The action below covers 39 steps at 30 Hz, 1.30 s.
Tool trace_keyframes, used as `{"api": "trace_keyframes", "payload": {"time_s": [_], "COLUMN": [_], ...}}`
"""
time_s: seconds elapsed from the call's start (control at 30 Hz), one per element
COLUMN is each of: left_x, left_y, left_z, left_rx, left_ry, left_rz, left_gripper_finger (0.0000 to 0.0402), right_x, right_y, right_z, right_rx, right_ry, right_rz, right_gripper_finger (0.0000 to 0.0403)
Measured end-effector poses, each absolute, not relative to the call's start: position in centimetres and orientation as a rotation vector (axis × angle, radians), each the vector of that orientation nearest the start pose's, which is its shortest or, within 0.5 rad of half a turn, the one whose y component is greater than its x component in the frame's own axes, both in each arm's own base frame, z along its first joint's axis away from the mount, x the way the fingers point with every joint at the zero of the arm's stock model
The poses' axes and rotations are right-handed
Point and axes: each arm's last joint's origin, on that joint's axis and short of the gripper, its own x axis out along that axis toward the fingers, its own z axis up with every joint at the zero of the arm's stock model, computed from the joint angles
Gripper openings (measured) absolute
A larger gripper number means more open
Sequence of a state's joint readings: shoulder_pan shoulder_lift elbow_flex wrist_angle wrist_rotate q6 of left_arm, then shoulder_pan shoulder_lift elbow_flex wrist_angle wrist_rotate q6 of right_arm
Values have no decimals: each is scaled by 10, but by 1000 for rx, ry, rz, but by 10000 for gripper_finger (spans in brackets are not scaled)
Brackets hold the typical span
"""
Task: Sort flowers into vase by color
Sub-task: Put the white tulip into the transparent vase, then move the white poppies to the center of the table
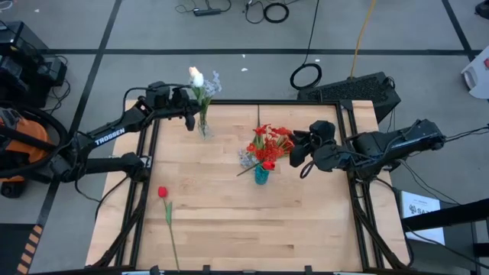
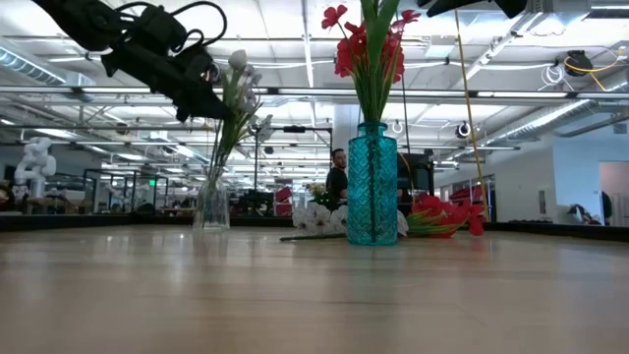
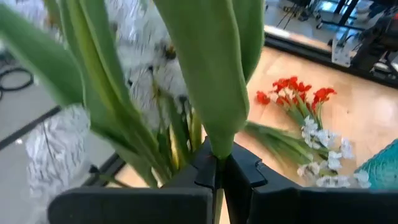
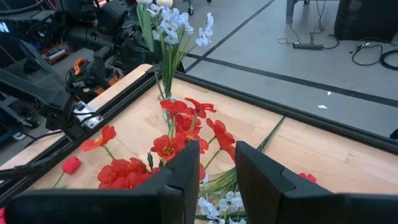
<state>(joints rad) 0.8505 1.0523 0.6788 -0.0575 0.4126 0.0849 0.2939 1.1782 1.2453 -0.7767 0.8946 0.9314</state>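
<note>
Pinching a white flower [image 1: 197, 76] stem over the clear vase [image 1: 203, 126], the left gripper [image 3: 219, 171] needed to let go slowly, while the right gripper [image 4: 217, 168] waited half-open, holding nothing.

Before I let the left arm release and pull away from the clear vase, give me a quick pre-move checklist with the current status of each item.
1. Left gripper at the clear glass vase, jaws closed on a green leaf or stem: ok.
2. White rosebud and pale sprigs stand in the clear vase: ok.
3. How deep the held stem sits in that vase: cannot tell.
4. Clear vase upright on the wooden table: ok.
5. Right gripper beside the red flowers in the teal glass vase, away from the left arm: ok.
6. Sorting finished: not ok; a single red flower and a loose bunch lie on the table.
</note>
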Motion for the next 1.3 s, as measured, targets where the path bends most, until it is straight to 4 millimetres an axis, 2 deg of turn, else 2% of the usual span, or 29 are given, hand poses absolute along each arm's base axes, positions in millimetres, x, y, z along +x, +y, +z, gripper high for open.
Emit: {"api": "trace_keyframes", "payload": {"time_s": [0.13, 0.37, 0.5, 0.67, 0.93, 1.07, 1.2, 1.3], "left_x": [156, 154, 151, 141, 125, 120, 118, 118], "left_y": [161, 159, 155, 146, 129, 123, 121, 121], "left_z": [258, 253, 254, 262, 283, 290, 292, 292], "left_rx": [-188, -221, -230, -218, -174, -170, -163, -166], "left_ry": [389, 433, 454, 457, 360, 320, 307, 312], "left_rz": [418, 415, 433, 474, 523, 534, 535, 535], "left_gripper_finger": [38, 111, 138, 139, 139, 139, 138, 138], "right_x": [222, 222, 222, 222, 220, 229, 240, 241], "right_y": [42, 34, 29, 22, 1, -6, -13, -17], "right_z": [368, 368, 367, 365, 342, 330, 315, 303], "right_rx": [475, 469, 465, 493, 769, 831, 872, 882], "right_ry": [272, 270, 275, 288, 354, 366, 470, 558], "right_rz": [-793, -827, -848, -886, -1090, -1176, -1223, -1307], "right_gripper_finger": [93, 93, 93, 93, 93, 93, 93, 93]}}
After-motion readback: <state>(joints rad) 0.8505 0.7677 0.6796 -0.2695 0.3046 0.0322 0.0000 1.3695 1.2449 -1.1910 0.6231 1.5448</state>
